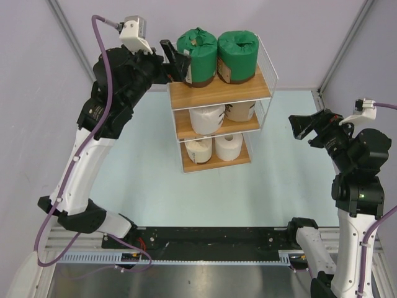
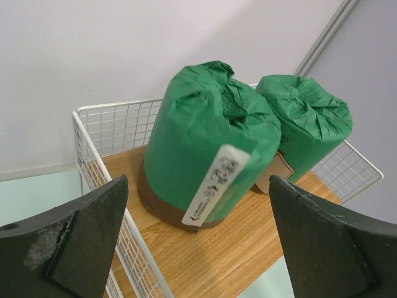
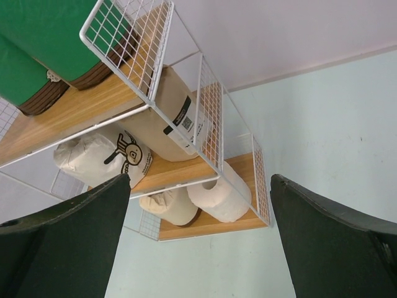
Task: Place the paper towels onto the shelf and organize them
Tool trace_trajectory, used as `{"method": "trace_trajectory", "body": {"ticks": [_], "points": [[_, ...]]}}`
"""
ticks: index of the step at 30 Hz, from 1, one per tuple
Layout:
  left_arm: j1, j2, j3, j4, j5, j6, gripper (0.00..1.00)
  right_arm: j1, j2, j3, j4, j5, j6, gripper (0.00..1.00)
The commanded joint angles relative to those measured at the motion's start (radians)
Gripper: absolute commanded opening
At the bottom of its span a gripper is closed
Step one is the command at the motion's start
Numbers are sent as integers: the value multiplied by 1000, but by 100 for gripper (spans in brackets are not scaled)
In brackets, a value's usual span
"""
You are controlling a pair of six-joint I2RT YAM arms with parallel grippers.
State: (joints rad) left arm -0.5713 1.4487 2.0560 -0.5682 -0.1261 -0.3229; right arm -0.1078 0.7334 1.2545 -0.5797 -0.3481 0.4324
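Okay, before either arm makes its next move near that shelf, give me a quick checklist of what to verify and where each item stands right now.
1. All six rolls on the shelf: ok. Left green roll and right green roll on top, middle white roll and tan roll below, bottom-left white roll and bottom-right white roll lowest.
2. Left gripper open and empty: ok.
3. Right gripper open, empty, apart from the shelf: ok.
4. Left gripper clear of the top tier's wire: cannot tell, they overlap from above.
5. Both green rolls upright: ok.
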Motion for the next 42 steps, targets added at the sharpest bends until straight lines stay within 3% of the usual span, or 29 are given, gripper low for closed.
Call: {"method": "trace_trajectory", "body": {"ticks": [1,13,16,20,25,33,39,42], "points": [[18,-34,-10,63,57,-31,100,-3,-14,2,12,-2,-6,100],[60,-261,-192,214,25,-36,100,-3,23,29,210,73,97,100],[85,-257,-183,171,3,-13,100,-3,75,101,238,116,85,97],[126,-153,-67,70,80,1,100,-1,161,193,233,237,20,100],[142,-28,108,-13,73,36,100,2,383,393,256,222,0,100],[307,42,124,44,180,-56,100,39,701,665,369,107,-50,100],[402,33,90,105,239,-102,100,144,914,907,287,133,-193,100],[415,55,118,116,273,-123,100,155,1004,1035,256,61,-192,100]]}}
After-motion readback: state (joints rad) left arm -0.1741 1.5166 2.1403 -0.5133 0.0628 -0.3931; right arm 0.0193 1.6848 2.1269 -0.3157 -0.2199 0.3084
